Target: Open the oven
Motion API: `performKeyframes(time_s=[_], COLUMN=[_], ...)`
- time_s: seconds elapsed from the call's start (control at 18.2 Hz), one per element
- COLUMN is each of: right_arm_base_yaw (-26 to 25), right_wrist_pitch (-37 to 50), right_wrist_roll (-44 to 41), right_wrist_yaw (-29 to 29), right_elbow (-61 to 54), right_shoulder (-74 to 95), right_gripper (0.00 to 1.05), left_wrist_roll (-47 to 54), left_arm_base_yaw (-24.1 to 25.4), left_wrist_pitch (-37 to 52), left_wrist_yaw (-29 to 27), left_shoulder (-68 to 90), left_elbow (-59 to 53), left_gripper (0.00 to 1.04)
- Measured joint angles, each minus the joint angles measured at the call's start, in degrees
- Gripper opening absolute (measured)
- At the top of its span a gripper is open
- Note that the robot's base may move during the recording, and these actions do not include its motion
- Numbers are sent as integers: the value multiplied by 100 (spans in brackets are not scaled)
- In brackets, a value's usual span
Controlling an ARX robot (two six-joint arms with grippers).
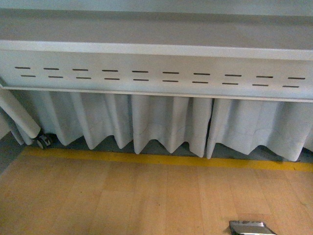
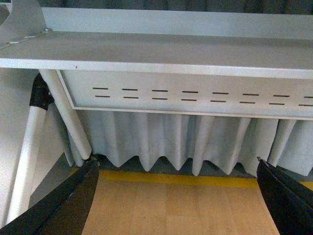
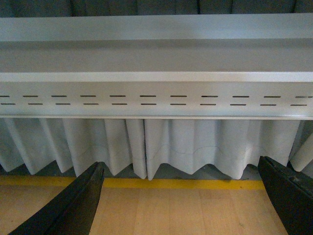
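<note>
**Status.** The oven is not visible in any of the 3 views, so its position cannot be read from them. Judged on that, the task is at its opening step: the door has not been reached and nothing is grasped.

**Scene, referenced to the yellow tape stripe [image 1: 146, 157].**
- On the robot's side of the stripe lies the light wooden floor [image 1: 122, 196].
- Beyond the stripe hangs a white pleated cloth curtain [image 1: 166, 122].
- Above the curtain runs a grey metal panel with 2 rows of slots [image 1: 156, 73], under a flat shelf.
- At the stripe's left end stands a white tubular leg [image 1: 19, 117].
- On the near side of the stripe, toward its right end, a small shiny metal object [image 1: 252, 227] is cut by the frame edge. What it is cannot be told.

**Hands.**
- Left hand [image 2: 176, 166]: released, its 2 black fingers [image 2: 73, 200] spread wide apart with nothing between them.
- Right hand [image 3: 181, 164]: released likewise, its fingers [image 3: 73, 205] wide apart and empty.
- Both hands face the curtain across the stripe. Neither arm shows in the front view.

**Next move, as a judgement.**
1. Locate the oven first; it probably stands outside the present fields of view.
2. Turn 1 hand toward its door handle, jaws kept apart.
3. Only then close on the handle and pull the door.
</note>
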Motion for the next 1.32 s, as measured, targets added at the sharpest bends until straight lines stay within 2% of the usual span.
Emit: performKeyframes(time_s=[1.32], right_arm_base_yaw=[0], right_wrist_pitch=[0], right_wrist_roll=[-2], right_wrist_yaw=[-2], right_elbow=[0], right_shoulder=[0], right_gripper=[98], left_wrist_roll=[9], left_arm_base_yaw=[0], left_wrist_pitch=[7], left_wrist_yaw=[-2], left_shoulder=[0], left_elbow=[0], left_gripper=[98])
